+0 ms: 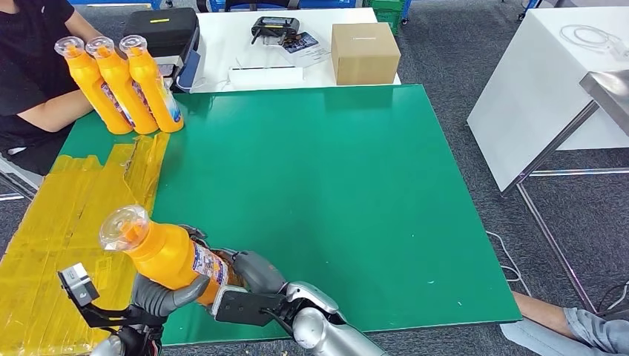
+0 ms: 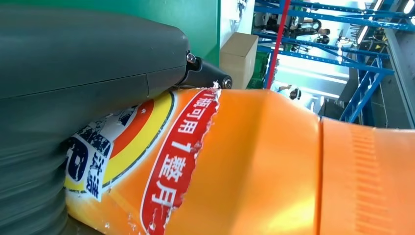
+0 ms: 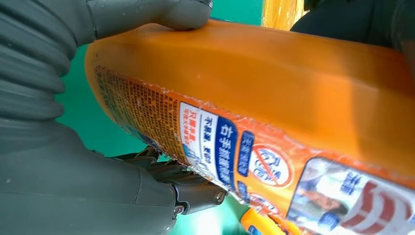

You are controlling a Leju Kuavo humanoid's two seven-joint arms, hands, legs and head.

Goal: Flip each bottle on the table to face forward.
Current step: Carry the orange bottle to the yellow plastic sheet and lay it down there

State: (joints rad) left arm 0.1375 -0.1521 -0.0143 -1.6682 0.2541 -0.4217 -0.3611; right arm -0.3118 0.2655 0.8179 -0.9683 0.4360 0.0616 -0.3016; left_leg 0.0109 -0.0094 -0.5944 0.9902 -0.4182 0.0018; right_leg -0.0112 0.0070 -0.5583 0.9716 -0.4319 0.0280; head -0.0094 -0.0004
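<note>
Green matting covers the big table (image 1: 319, 200), whose left strip is wrapped in crinkled yellow tape (image 1: 67, 222), and grey carpet (image 1: 460, 67) runs around it. Beyond the far edge stands a white table (image 1: 222, 37) carrying a cardboard box (image 1: 364, 53), a black case (image 1: 159, 30) and a small black device (image 1: 275, 30); another white table (image 1: 549, 81) with metal legs stands off to the right. A person in a black top (image 1: 33, 67) sits at the far left corner, an arm resting just behind a row of three orange bottles (image 1: 122, 85) that stand upright and touching on the mat. At the near left corner the held orange bottle (image 1: 167, 252) is raised above the table's edge, tilted, with its clear cap (image 1: 124, 226) pointing up and to the left. The left hand (image 1: 159, 293) cradles it from below, thumb and fingers wrapped around the lower body, while the right hand (image 1: 252, 271) clasps the base end from the right, its fingers pressed against the printed label (image 3: 235, 147). In the left wrist view the torn front label (image 2: 166, 161) sits against the grey palm.
</note>
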